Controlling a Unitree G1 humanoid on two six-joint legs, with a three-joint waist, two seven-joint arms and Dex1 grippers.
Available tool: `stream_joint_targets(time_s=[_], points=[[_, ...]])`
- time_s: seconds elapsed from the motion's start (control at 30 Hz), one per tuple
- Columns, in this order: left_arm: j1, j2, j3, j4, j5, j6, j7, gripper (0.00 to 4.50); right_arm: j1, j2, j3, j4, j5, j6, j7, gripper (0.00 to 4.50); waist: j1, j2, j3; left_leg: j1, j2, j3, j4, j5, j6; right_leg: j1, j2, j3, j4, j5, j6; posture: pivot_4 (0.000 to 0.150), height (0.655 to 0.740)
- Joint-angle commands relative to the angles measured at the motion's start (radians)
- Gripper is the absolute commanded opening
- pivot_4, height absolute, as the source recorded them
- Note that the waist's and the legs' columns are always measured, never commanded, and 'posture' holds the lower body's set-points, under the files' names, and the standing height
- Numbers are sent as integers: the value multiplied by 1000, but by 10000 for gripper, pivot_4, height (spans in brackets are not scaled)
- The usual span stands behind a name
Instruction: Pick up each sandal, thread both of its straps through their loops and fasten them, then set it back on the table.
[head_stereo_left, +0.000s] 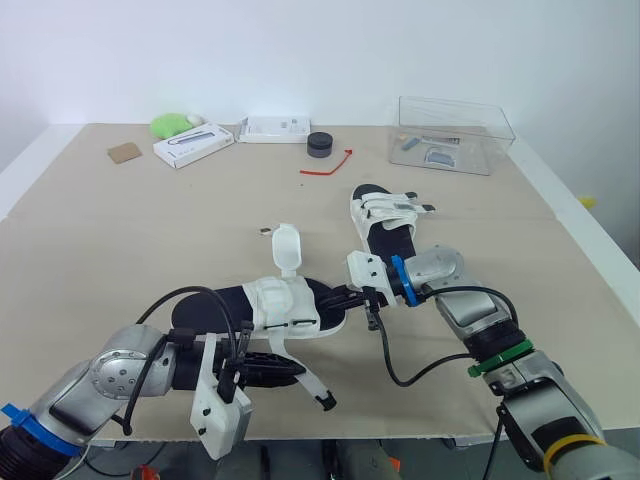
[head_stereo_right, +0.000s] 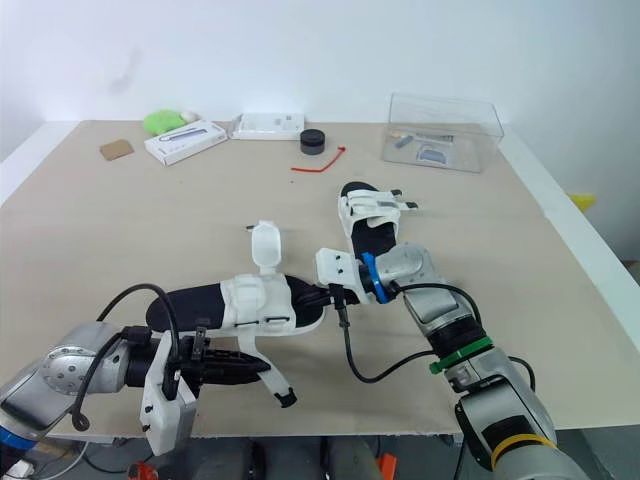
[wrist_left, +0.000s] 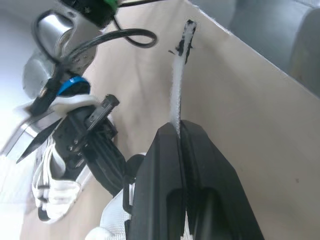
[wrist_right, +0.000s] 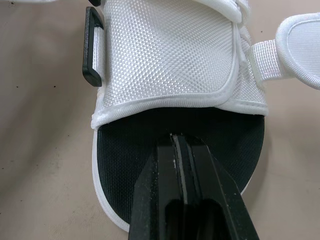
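White mesh upper on a black footbed: near sandal (head_stereo_left: 285, 305), flat on the tan table (head_stereo_left: 120, 230), toe toward the robot's right. Right gripper (head_stereo_left: 352, 298): jaws shut on nothing, tips pressed on top of the footbed at the toe, pinning it. Left gripper (head_stereo_left: 300, 368): jaws closed on the rear strap (head_stereo_left: 314, 388) partway along, the black-tipped end trailing free toward the table's front edge. Front strap (head_stereo_left: 287, 248): laid out toward the table's far side, unfastened. Far sandal (head_stereo_left: 385, 222): well apart, straps laid across its upper (fastened, by the look of it). Step in hand, as judged: fastening the near sandal's first strap. The next move calls for the strap folded back over the upper, and the toe held steady. The head views give the whole layout and both sandals. The left wrist view shows the pinch on the strap and its tip. The right wrist view shows the front strap's loop, apparently empty, and the tips pressed on the toe.
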Motion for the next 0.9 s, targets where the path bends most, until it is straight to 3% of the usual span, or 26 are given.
stream_joint_targets(time_s=[0.03,0.37,0.67,0.9], points=[[31,-26,55,-39,-83,75,28,528,11,-7,31,44,-51,6,8,0,0,0,0,0,0,0,0,0,0,0,0,0,0,0,0,1500,7400],[17,-138,133,-62,-394,506,65,528,10,-8,28,49,-52,0,5,0,0,0,0,4,0,0,0,0,0,3,2,0,0,0,0,1500,7400],[-270,-241,286,7,-868,1079,205,528,15,-14,25,46,-54,-2,-2,0,-1,-1,0,4,-1,0,1,0,0,4,3,1,0,1,2,1500,7400],[-316,-252,314,-1,-918,1233,228,528,17,-14,24,43,-55,-3,-8,0,-1,-1,0,3,-1,-1,1,0,0,3,3,1,0,1,2,1500,7400]])
